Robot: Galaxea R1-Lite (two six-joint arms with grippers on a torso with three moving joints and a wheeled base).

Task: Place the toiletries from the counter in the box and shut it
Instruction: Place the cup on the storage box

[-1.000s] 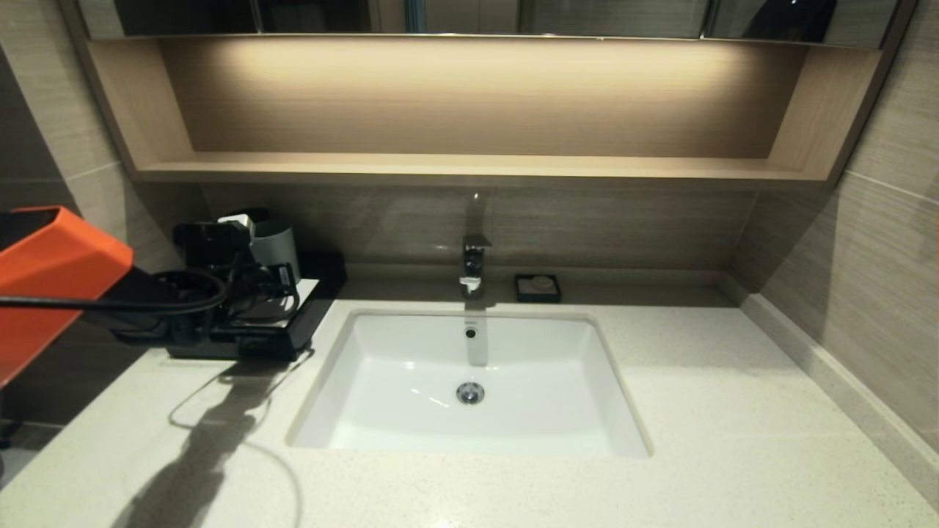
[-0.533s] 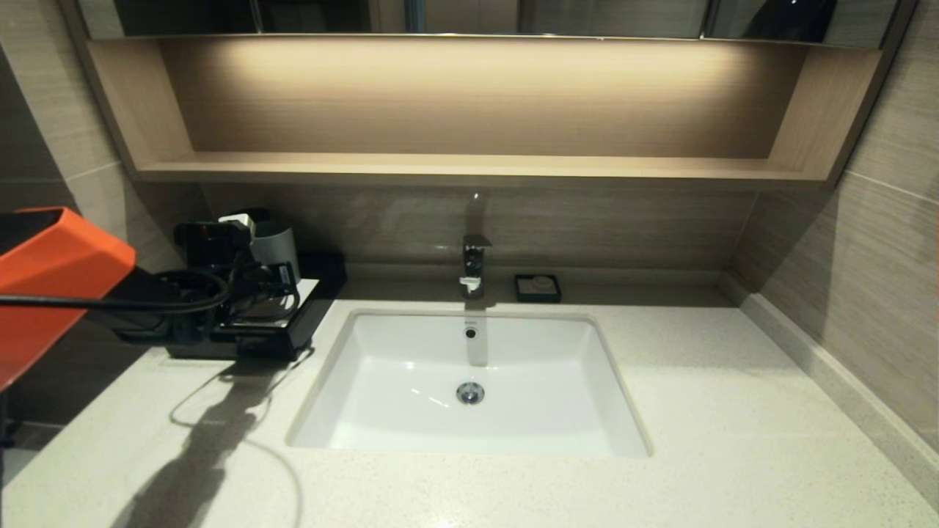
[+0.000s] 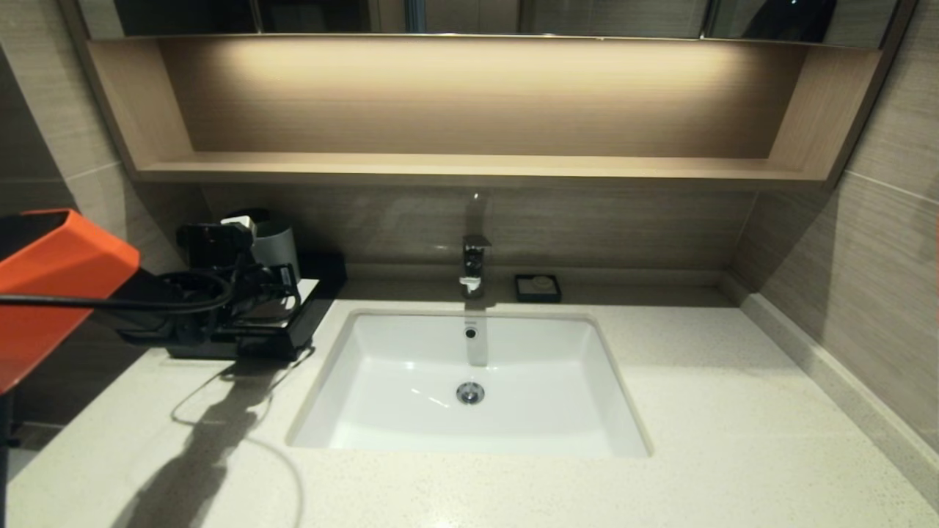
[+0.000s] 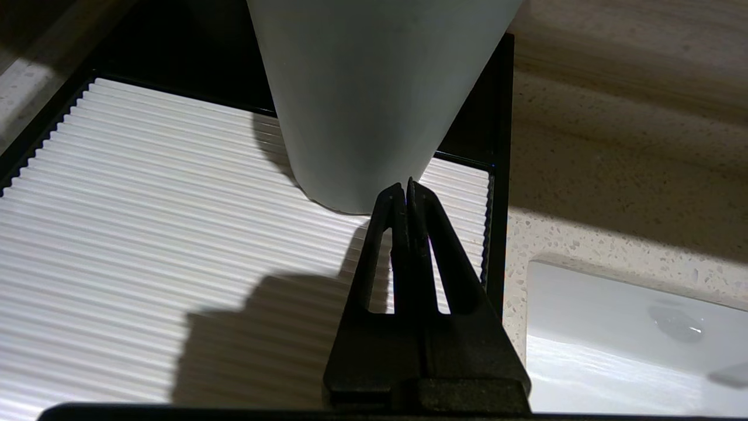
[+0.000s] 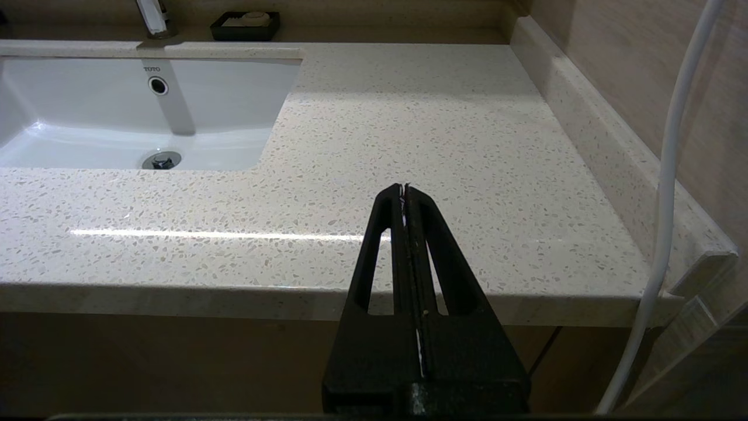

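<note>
The low black box [image 3: 299,339] stands on the cream speckled counter [image 3: 697,411], left of the sink. Its ribbed white top panel [image 4: 146,204] fills the left wrist view. My left gripper [image 3: 285,284] hangs just over that panel, shut and empty. Its tips [image 4: 407,187] are right at the base of the grey cup [image 4: 374,88] standing on the box. The toiletries are out of view in every frame. My arm hides the box's front, so I cannot tell how the drawer stands. My right gripper [image 5: 404,190] is shut and empty, low before the counter's front edge, right of the sink.
A white sunken sink [image 3: 469,381] lies mid-counter with a chrome faucet [image 3: 473,264] behind it. Next to the faucet is a small black soap dish [image 3: 538,287]. A wooden wall shelf [image 3: 469,167] runs above. A white cable [image 5: 666,175] hangs by the right wall.
My left arm has crept a little forward over the box. Nothing else has moved.
</note>
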